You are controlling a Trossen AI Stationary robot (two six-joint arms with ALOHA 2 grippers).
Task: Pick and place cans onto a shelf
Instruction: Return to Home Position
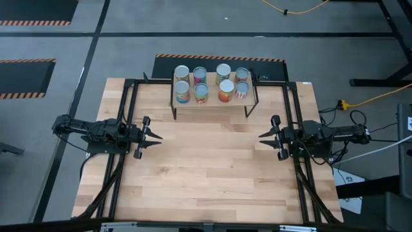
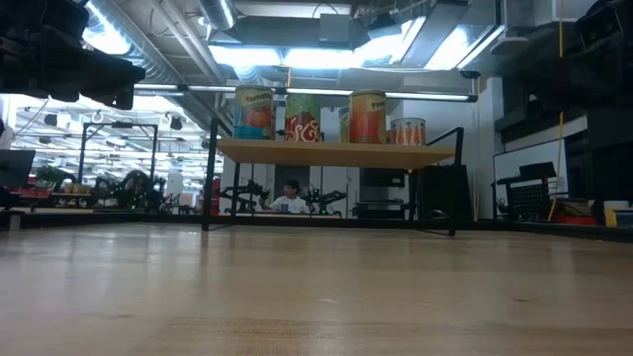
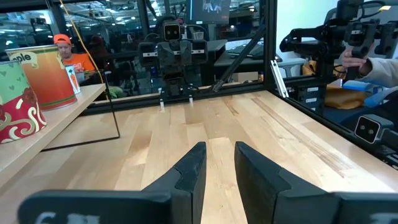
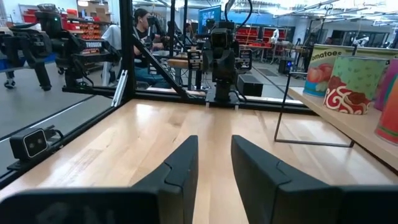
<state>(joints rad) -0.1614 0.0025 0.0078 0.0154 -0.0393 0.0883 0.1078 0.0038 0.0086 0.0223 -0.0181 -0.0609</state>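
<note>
Hanging over the left side of the surface (image 1: 206, 183), my left gripper (image 1: 156, 137) points in toward the middle. Its two fingers are a little apart and hold nothing. It is well away from the shelf.

Next, in the middle, at the far edge of the surface, the shelf (image 1: 212, 104) stands on its thin black legs. All eight cans (image 1: 201, 93) stand upright on its wooden top board. They are in two rows of four, one row behind the other, and sit close together. Seen from low down, the front ones show bright labels in orange, red and green. Far behind the shelf, a person (image 2: 290, 199) is in the room.

Over on the right side, my right gripper (image 1: 262, 138) points in toward the middle too, so it faces my left one. Its fingers are a little apart as well, with nothing in them. It is also well away from the shelf and the cans.
</note>
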